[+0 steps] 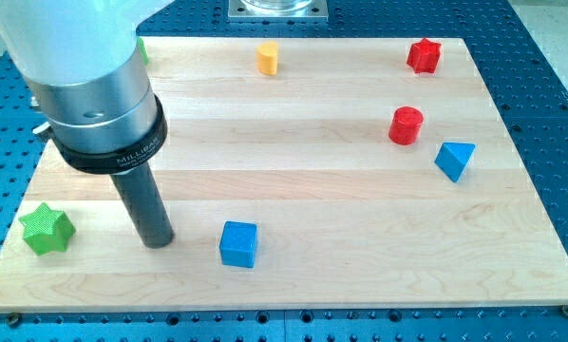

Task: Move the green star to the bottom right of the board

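Two blocks lie nearest at the view's bottom: the green star (46,229) at the left edge of the surface (293,114) and a blue cube (238,243), with my tip (158,242) between them, apart from both. It stands right of the star, so probably it must go around first. No jaws exist here; farther back sit a blue wedge (454,160), a red cylinder (406,125), a red star (423,55) and a yellow block (268,58).

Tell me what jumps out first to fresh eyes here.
The big arm at the view's upper left, my tip resting between the green star at the left edge and the blue cube. Red blocks and a blue wedge cluster at the right.
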You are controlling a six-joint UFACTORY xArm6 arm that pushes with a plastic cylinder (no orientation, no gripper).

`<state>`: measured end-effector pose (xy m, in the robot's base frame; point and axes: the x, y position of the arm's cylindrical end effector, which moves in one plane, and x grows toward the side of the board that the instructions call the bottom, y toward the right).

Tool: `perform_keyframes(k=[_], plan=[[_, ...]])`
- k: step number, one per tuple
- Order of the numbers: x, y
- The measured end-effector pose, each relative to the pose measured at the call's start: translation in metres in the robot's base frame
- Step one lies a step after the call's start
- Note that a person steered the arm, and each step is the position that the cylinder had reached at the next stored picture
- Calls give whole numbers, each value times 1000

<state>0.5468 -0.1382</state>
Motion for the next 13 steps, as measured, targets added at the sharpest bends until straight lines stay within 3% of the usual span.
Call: perform_keyframes(k=[2,3,6,8,9,11,13], plan=[[-48,-72],[-48,-75],[-33,-130],[4,-149],[15,-133],[-16,21],[-61,139]])
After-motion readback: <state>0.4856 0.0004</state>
